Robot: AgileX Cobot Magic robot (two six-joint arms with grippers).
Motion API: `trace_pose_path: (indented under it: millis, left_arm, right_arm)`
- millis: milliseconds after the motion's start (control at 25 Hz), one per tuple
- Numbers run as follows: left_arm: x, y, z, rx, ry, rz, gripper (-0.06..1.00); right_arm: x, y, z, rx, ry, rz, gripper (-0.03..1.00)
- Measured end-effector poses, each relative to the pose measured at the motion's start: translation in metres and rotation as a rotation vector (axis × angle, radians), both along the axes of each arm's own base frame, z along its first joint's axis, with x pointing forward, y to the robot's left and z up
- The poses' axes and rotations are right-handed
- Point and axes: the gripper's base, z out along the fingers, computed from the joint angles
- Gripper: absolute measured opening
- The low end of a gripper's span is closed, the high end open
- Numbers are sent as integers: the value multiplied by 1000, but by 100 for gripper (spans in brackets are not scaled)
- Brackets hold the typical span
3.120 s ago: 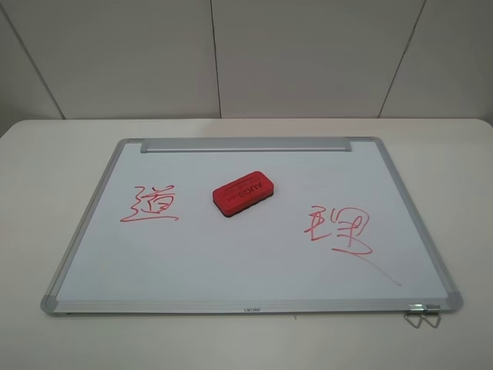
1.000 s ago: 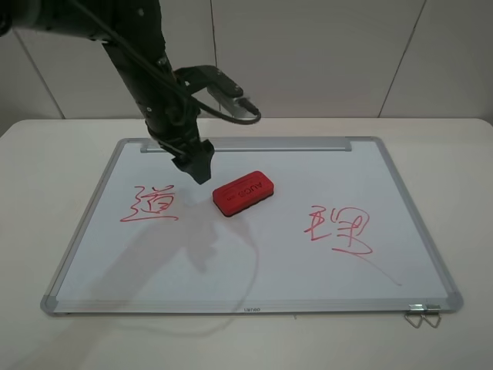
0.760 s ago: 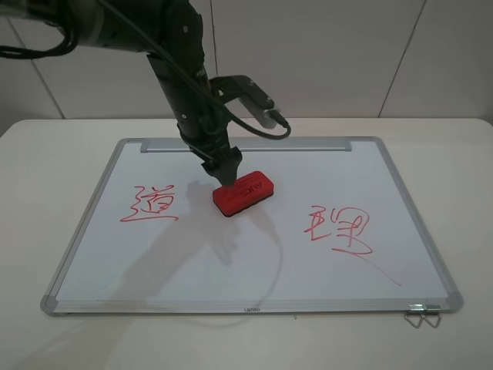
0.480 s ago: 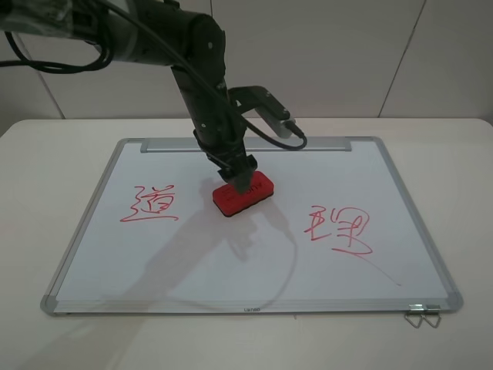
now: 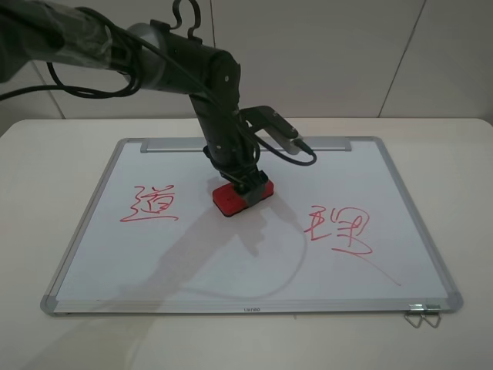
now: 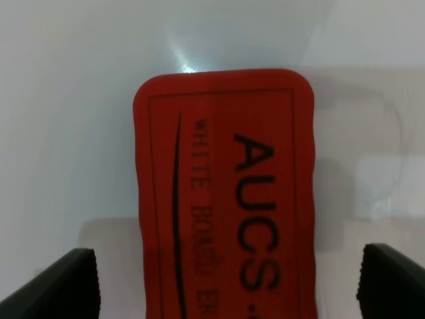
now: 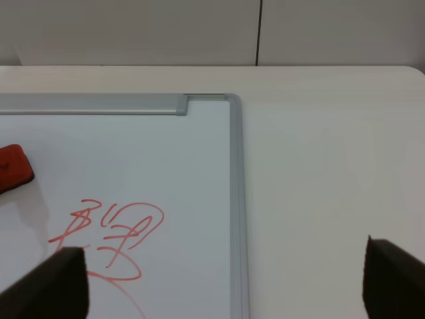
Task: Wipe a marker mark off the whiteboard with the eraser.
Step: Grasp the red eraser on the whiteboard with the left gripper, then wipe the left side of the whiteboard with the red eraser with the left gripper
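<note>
The red eraser (image 5: 235,196) lies flat near the middle of the whiteboard (image 5: 231,262). My left gripper (image 5: 248,183) is down over it and open. In the left wrist view the eraser (image 6: 226,193) sits between the two dark fingertips (image 6: 60,286), which stand apart from its long sides. One red marker mark (image 5: 150,204) is on the board's left and a second mark (image 5: 339,230) on its right. My right gripper (image 7: 226,286) is open and empty, hanging off the board's right side, and looks onto the right mark (image 7: 113,236) and the eraser's end (image 7: 13,169).
The board lies on a white table (image 5: 46,177) against a pale wall. A silver pen tray (image 5: 162,144) runs along its far edge. Metal clips (image 5: 422,314) stick out at the near right corner. The left arm's cable (image 5: 296,150) loops beside the wrist.
The left arm came in from the left, swung right and dropped until its open fingers straddle the eraser. The eraser and both marks have not moved.
</note>
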Motion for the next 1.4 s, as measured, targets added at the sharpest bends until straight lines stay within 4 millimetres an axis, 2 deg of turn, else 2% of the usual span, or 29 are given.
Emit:
trace_pose_path:
  millis: [560,760,880,960,1000,1400]
  left_arm:
    - [1,-4,-17,-2,-3,0,77]
    - [1,-4,-17,-3,-3,1,77]
    - [1,-4,-17,-3,-3,1,71]
    - [1,-4,-17,-3,-3,1,58]
    - [1,-4,-17,-3,-3,1,56]
    - [1,-4,-17,-6,2,20,57]
  right_arm:
    - [0,0,0,0,0,0,71]
    - [0,0,0,0,0,0,71]
    - [0,0,0,0,0,0,71]
    - [0,0,0,0,0,0,71]
    - [0,0,0,0,0,0,71]
    - [0,0,0,0,0,0,71]
